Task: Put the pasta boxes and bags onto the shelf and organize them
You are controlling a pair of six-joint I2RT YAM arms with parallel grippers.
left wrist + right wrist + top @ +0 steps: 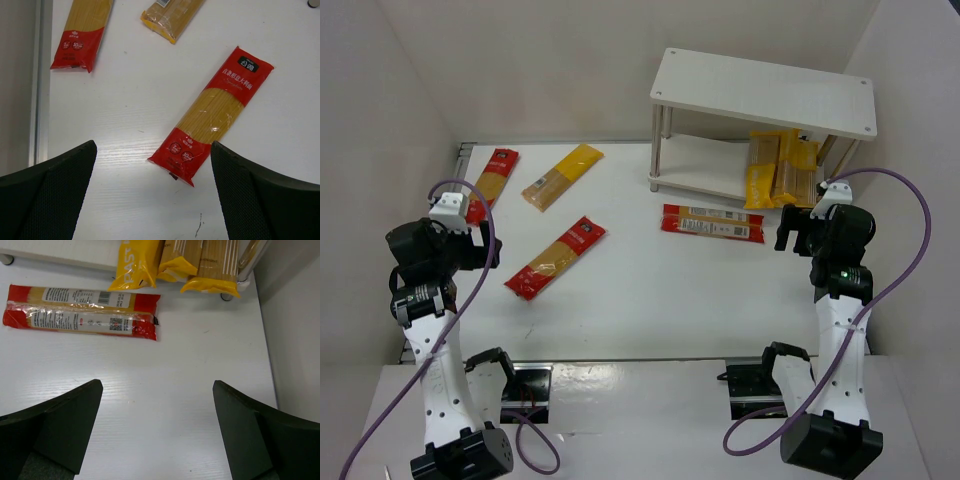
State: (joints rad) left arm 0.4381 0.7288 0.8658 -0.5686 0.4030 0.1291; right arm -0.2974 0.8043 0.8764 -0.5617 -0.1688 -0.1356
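White tabletop (640, 300), overhead view. The shelf (765, 95) stands at the far right. Yellow packs (778, 170) lie at the right end of its lower tier, their near ends reaching past the edge. One labelled red pack lies on the table just in front of the shelf. To the left, a red-ended pack (556, 258) lies diagonally. A loose yellow pack (563, 176) lies beyond it, and a second red-ended pack (492, 180) lies near the left wall. The left gripper (480, 245) hangs near that wall. The right gripper (795, 232) hangs just right of the labelled red pack.

Left wrist view. The left fingers (55, 195) are spread wide with nothing held. The near end of the red-ended pack lies on the table between them, touching neither. The other two loose packs show at the top.

Right wrist view. The right fingers (55, 425) are likewise wide apart and empty, over bare table. The labelled red pack lies at upper left. The yellow packs' ends sit beside a shelf leg (245, 265).
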